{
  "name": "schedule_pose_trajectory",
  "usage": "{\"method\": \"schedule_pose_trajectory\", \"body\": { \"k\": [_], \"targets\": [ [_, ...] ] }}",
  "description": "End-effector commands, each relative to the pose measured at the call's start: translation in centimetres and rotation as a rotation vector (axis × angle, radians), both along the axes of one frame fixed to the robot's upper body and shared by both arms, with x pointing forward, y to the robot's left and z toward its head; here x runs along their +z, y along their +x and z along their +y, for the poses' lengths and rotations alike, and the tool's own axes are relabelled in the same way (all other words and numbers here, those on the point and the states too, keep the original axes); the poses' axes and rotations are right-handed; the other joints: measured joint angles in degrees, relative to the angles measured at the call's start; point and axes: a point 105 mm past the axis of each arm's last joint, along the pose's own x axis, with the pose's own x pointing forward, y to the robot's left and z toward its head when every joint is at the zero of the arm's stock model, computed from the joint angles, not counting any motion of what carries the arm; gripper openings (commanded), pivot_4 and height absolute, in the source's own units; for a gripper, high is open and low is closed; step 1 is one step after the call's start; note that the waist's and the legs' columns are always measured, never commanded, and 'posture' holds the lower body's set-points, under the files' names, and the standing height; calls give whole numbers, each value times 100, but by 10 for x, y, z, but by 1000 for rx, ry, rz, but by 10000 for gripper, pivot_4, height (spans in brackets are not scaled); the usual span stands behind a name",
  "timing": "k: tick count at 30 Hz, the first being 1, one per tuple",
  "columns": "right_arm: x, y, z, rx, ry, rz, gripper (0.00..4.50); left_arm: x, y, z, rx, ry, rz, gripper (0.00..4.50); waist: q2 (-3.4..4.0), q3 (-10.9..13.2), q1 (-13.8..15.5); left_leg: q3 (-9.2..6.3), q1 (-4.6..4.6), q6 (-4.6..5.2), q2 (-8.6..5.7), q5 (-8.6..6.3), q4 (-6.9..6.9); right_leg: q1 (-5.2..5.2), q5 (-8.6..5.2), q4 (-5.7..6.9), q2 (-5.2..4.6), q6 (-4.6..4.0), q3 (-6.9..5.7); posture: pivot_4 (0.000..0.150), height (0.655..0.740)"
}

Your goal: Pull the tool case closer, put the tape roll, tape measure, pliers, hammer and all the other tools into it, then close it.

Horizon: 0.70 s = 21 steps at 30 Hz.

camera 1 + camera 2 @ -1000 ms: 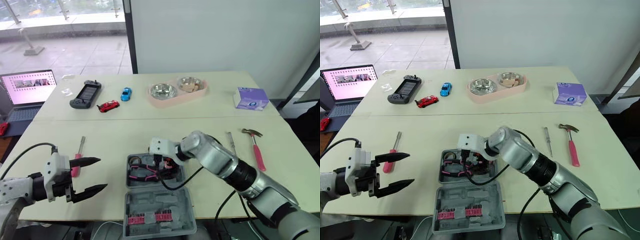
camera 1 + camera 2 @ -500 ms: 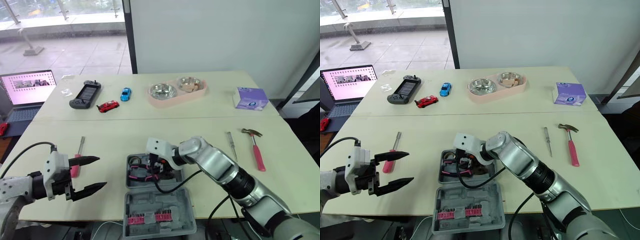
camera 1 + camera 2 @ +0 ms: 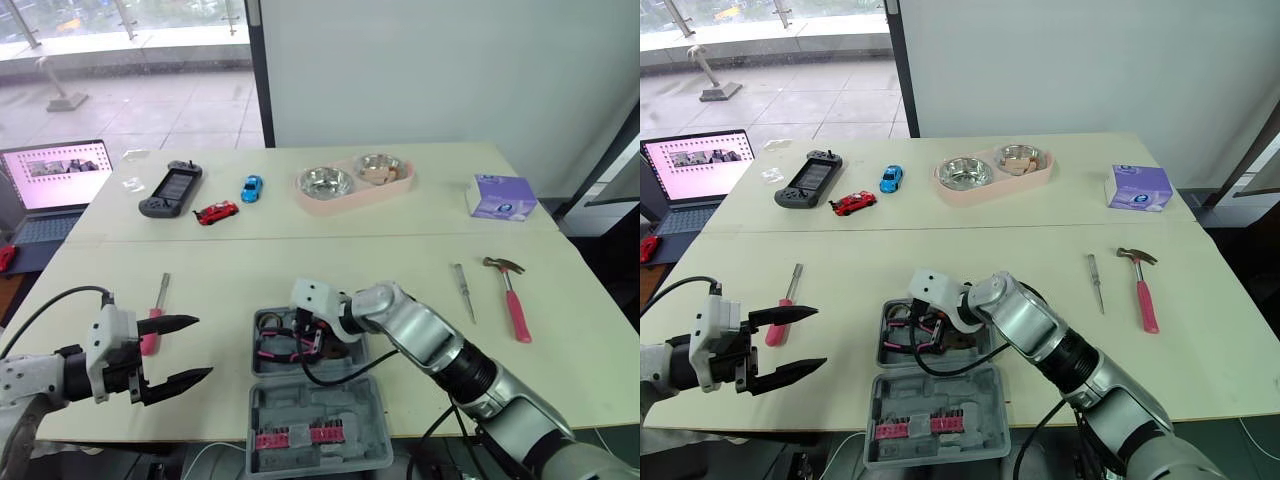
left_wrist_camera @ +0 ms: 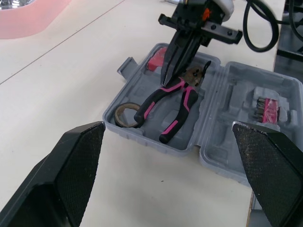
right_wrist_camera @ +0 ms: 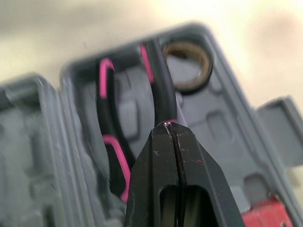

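Head view: the left gripper (image 3: 204, 347) is wide open near the open tool case (image 3: 320, 405)
Left wrist view: pliers (image 4: 152, 99) and tape roll (image 4: 124, 124) lie inside
Right wrist view: the right gripper (image 5: 169, 126) is pressed shut over the pliers

Office/lab rm: plain tables (image 3: 240, 272), laptop (image 3: 55, 185), big window (image 3: 180, 25) onto terrace (image 3: 170, 105)

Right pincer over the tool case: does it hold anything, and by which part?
Nothing is held. The right pincer is shut on itself, its tips by the pliers lying in the tool case.
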Motion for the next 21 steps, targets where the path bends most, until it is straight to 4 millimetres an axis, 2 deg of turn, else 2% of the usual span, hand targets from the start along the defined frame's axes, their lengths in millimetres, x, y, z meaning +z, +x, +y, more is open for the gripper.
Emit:
{"method": "schedule_pose_trajectory", "body": {
  "k": [1,5,10,16,21],
  "targets": [
    [-7,-5,2,17,-19,17,250,7,-1,-2,-10,9,-30,45000,0,0,-4,0,1,0,0,0,0,0,0,0,0,0,0,1500,7239],
    [-15,-2,0,6,-45,29,250,6,-1,-3,-9,8,-30,45000,-1,-1,0,0,3,0,0,0,0,3,0,0,0,0,0,1500,7239],
    [-11,3,0,-6,-31,20,250,7,1,-3,-6,6,-32,45000,0,-2,-9,0,6,0,0,0,0,4,0,2,1,0,0,1500,7239],
    [17,9,4,13,39,-24,250,6,1,-3,-3,6,-34,45000,1,-1,0,0,3,0,0,0,0,2,0,1,1,0,0,1500,7239],
    [20,3,5,53,32,-9,250,6,1,-4,-2,6,-34,45000,1,-1,0,-1,3,0,0,0,-2,2,0,0,1,0,0,1500,7239]
  ]
}}
